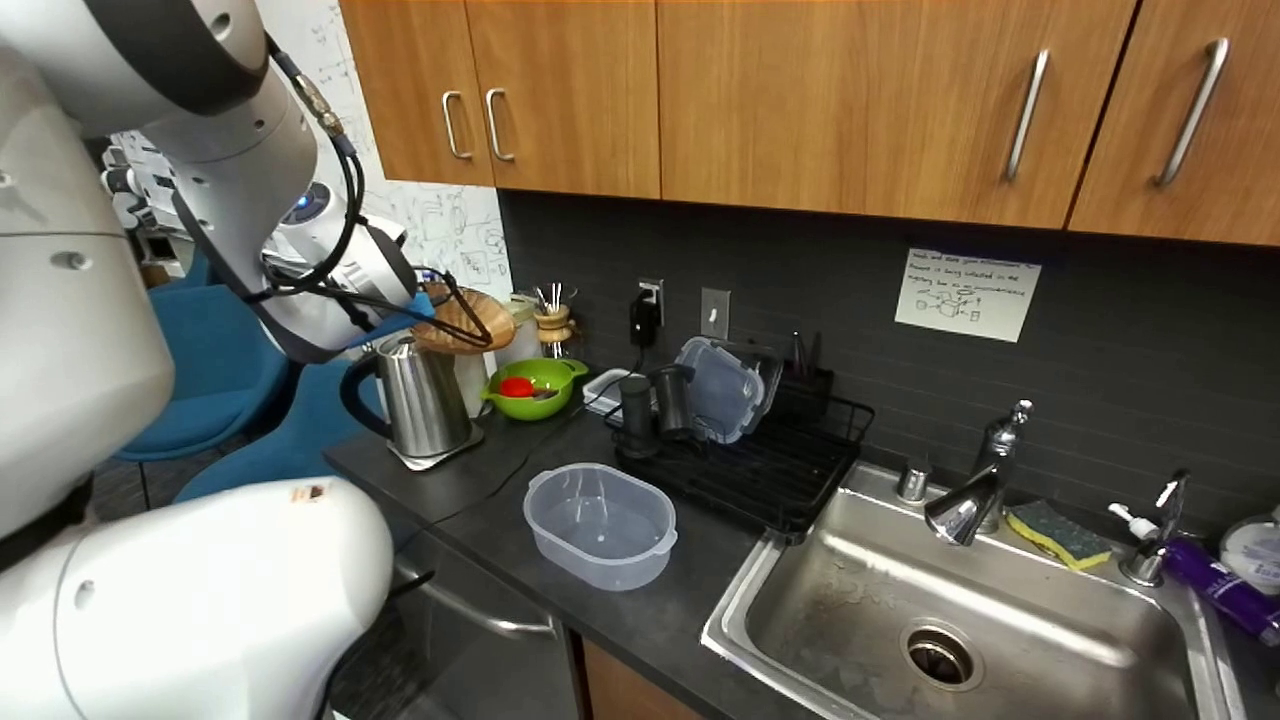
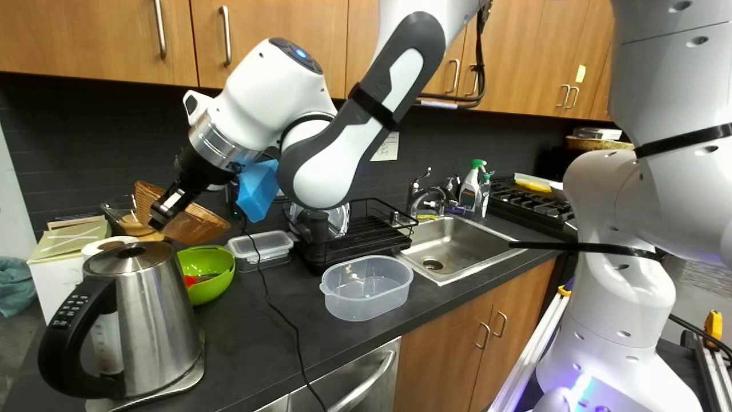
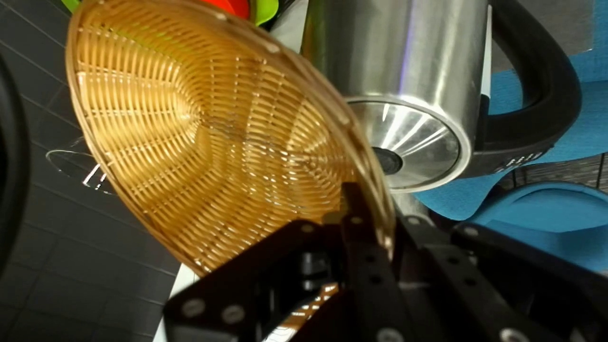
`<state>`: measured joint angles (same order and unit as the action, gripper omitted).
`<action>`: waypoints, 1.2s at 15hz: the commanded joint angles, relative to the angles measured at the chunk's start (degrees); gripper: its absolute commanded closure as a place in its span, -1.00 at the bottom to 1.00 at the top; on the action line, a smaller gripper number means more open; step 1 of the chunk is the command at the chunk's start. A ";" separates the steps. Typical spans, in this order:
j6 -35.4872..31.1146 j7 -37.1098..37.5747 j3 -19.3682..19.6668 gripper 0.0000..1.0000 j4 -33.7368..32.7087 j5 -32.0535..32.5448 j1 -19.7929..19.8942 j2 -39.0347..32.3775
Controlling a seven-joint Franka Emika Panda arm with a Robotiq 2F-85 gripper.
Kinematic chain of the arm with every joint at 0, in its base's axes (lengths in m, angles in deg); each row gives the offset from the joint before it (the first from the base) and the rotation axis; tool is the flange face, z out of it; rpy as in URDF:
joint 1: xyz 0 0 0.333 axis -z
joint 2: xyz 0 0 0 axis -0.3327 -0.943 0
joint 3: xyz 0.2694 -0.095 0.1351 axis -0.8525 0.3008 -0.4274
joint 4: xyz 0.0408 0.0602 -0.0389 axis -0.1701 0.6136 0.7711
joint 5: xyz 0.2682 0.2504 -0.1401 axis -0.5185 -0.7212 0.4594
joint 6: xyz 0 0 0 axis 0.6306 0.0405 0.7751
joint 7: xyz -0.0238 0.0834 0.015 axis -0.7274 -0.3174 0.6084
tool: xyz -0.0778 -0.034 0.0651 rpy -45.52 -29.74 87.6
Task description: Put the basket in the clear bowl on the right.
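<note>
Okay — hand [image 3: 377, 214] clamped on the rim of the basket [image 3: 228, 133], wall caught between its fingers [image 3: 356, 209]. Basket's up off the table [image 2: 246, 343], tilted, its woven inside showing in the wrist view. Just beside it, kettle [image 2: 154, 320] — touching or apart, can't tell. Lower and near: green bowl [image 2: 210, 280]. Farther out, near the sink [image 2: 474, 246], clear bowl [image 2: 366, 293] stands upright on the table in both exterior views, basket well apart from it. Current step, my guess: carry, early part; grasp looks done, placing not yet. Next move likely calls for drawing the basket away from kettle and green bowl without a bump, toward the sink, then levelling it over the clear bowl, lowering, letting go. Edge grip might let it swing.
</note>
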<state>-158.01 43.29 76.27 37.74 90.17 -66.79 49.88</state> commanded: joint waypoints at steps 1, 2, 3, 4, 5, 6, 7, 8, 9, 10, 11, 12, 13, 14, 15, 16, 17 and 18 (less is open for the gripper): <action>0.00 0.00 -0.02 0.83 0.00 0.00 0.00 0.00; 0.00 0.00 -0.02 0.83 0.00 0.00 0.01 0.00; 0.00 0.00 -0.02 0.83 0.00 0.00 0.04 0.00; 0.00 0.00 -0.02 0.83 0.00 0.00 0.07 0.00; 0.00 0.00 -0.02 0.96 0.00 0.00 0.07 0.00; -0.33 -0.32 -0.07 0.96 0.64 0.27 0.30 0.41; -0.15 -0.13 1.12 0.96 1.57 0.71 -0.35 1.11; 0.43 0.19 1.82 0.96 2.86 0.80 -0.73 2.07; 2.16 0.60 2.58 0.96 4.31 0.75 -1.28 3.27; 4.82 1.27 4.42 0.96 5.51 1.08 -2.70 4.53; 7.33 1.83 5.94 0.96 6.53 1.77 -3.86 5.61; 11.84 3.18 8.42 0.96 7.21 3.09 -5.99 7.05; 16.05 4.60 10.11 0.96 7.62 4.87 -7.41 8.21; 20.66 6.37 10.88 0.96 7.89 6.77 -8.42 9.46; 25.64 7.97 11.18 0.96 7.94 8.74 -9.27 10.70; 30.27 8.85 10.56 0.96 8.14 9.66 -9.69 12.07; 35.06 9.64 9.91 0.96 7.98 10.07 -10.25 13.06; 39.58 9.97 9.00 0.96 7.79 9.72 -10.68 14.09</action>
<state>-129.38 50.64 85.97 44.29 97.98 -75.16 59.03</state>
